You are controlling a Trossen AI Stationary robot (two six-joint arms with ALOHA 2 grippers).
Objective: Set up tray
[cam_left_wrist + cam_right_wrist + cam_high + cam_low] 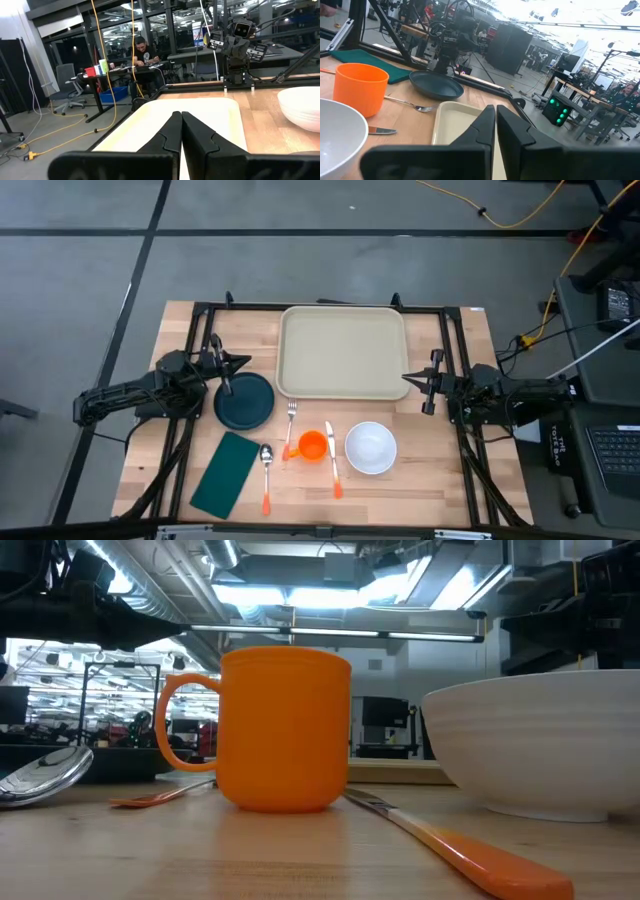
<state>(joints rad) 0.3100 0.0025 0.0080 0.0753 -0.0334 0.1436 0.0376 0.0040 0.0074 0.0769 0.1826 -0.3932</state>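
The beige tray (343, 352) lies flat at the table's far middle and holds nothing. It also shows in the left wrist view (210, 117) and the right wrist view (455, 127). My left gripper (245, 362) is shut and empty. It hovers left of the tray, above the far edge of the dark teal plate (245, 402). My right gripper (407, 377) is shut and empty by the tray's near right corner. Both sets of fingers (180, 130) (495, 125) point at the tray.
Near the table's front lie a dark green napkin (226, 474), a spoon (266, 475), a fork (291, 430), an orange cup (312, 446), a knife (332, 460) and a white bowl (371, 447). A black frame (330, 307) borders the table. A person (142, 52) sits at a desk in the room beyond.
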